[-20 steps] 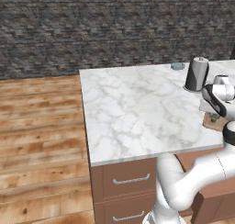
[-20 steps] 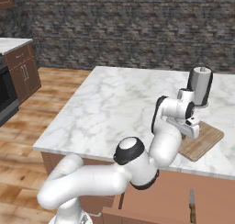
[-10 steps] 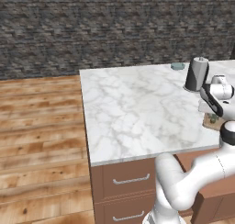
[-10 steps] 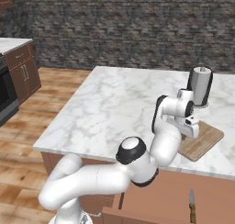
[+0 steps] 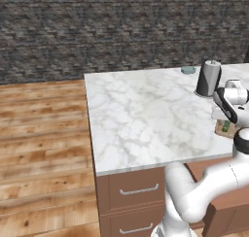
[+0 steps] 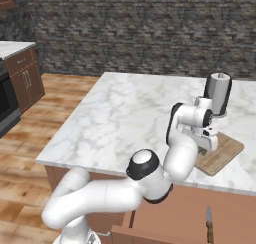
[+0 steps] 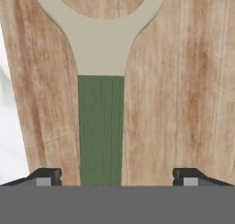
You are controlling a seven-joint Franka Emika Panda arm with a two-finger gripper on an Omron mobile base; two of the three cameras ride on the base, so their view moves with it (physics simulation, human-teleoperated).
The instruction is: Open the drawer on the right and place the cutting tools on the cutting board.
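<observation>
- Compared with one second ago, almost nothing is being moved; the gripper [image 7: 117, 177] is still being held low over the cutting board [image 6: 220, 153]
- Its fingertips [image 7: 45, 177] are being kept spread wide, one on each side of the peeler [image 7: 101, 126], without touching it
- The peeler is being seen flat on the board, near the grey cylinder [image 6: 218, 93]
- The drawer [image 6: 200, 223] is being left open below, with a second tool [image 6: 209, 223] inside

The cutting board [image 7: 183, 81] was tan wood with fine grain lines, matt. The peeler [image 7: 101, 126] had a dull, finely ribbed dark green handle and a smooth pale silver head. The countertop [image 5: 141, 114] looked like polished white marble, grey-veined.
</observation>
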